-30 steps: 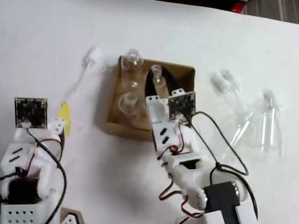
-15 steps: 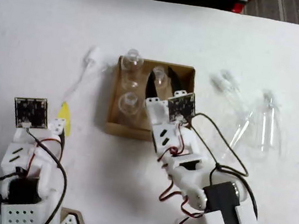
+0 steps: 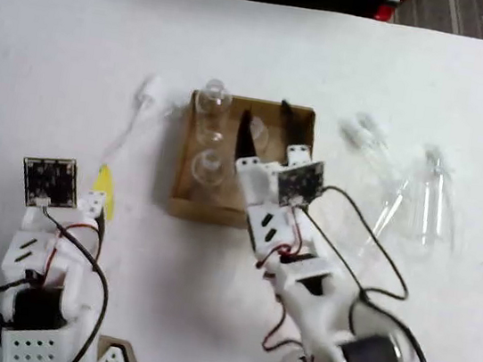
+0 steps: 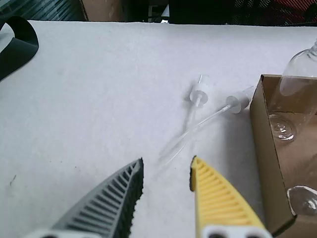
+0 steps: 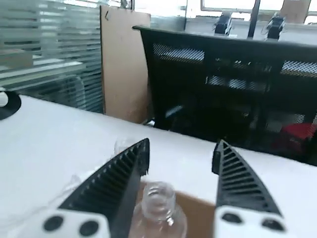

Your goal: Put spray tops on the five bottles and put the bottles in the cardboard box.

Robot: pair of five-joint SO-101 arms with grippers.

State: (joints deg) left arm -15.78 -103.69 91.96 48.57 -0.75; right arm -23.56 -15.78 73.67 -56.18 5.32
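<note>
You have your right gripper (image 3: 265,117) over the cardboard box (image 3: 206,212), fingers spread wide and holding nothing.
An uncapped bottle (image 5: 158,203) stands upright in the box beneath those released fingers, and neither one touches it. Two more bottles (image 3: 207,167) stand along the side of the box nearest your left arm. Your left gripper (image 4: 167,161) sits on that same side of the box, grey and yellow fingers parted and empty. Two spray tops (image 4: 198,94) lie just beyond it, near the box's far corner. Loose bottles (image 3: 432,203) lie well off the box's opposite side.
</note>
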